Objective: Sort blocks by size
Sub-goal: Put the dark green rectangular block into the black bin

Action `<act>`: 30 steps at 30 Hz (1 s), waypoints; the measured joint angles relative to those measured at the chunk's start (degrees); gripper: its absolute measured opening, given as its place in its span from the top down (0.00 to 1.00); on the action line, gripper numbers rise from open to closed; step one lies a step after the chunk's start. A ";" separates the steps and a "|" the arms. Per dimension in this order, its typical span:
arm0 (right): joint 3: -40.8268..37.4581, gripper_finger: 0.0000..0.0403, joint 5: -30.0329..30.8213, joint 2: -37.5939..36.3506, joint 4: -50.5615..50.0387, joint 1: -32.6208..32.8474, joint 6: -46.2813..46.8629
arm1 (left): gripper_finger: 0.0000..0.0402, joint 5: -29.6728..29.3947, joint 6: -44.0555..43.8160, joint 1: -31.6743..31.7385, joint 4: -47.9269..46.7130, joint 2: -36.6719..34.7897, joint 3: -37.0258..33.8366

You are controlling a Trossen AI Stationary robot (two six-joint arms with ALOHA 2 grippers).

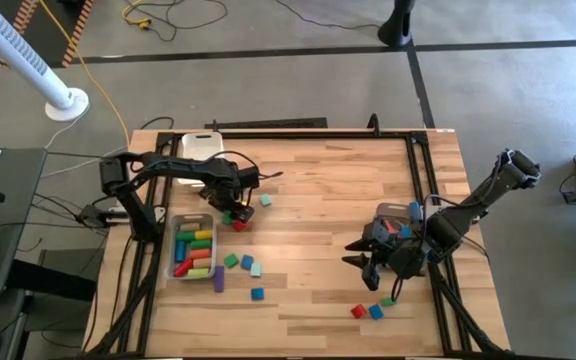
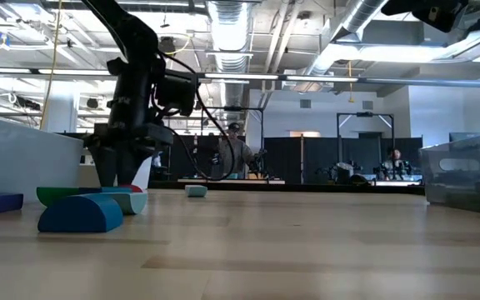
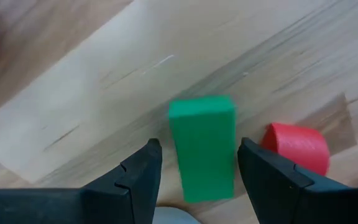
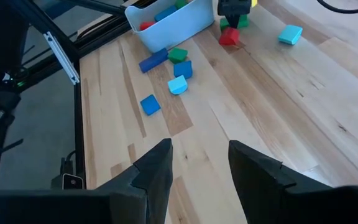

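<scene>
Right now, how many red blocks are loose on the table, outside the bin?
2. One red block beside the left hand; another red block near the right hand. Arms may hide more.

Two dark jointed arms [image 1: 158, 170], black angular fingers [image 3: 135, 180], trailing black cables.

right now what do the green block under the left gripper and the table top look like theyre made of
Green block: between the open fingers of the left gripper, it has flat matte faces, crisp edges and even colour with no grain showing. That suggests painted wood or foam; the look leaves it open.

Table top: pale wood with visible grain lines and plank seams, and a smooth, lightly sheened finish.
</scene>
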 joint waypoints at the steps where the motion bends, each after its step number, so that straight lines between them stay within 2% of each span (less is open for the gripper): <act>1: 0.00 0.54 0.03 0.00 -0.01 0.00 -0.02 | 0.50 -0.12 -0.01 0.00 0.06 0.03 -0.17; 7: 0.00 0.54 0.05 0.00 -0.13 0.00 -0.07 | 0.52 -0.31 0.76 -0.04 0.79 0.01 -0.25; 17: 0.00 0.54 0.05 0.00 -0.11 0.00 -0.11 | 0.71 -0.24 5.15 -0.15 1.11 -0.08 -0.27; 25: 0.00 0.54 0.05 0.00 1.08 0.00 -0.07 | 0.71 2.27 8.41 -0.28 2.36 -0.06 0.66; 30: 0.00 0.54 0.06 0.01 3.13 0.00 -1.25 | 0.71 5.59 10.57 -0.44 2.53 -0.15 5.80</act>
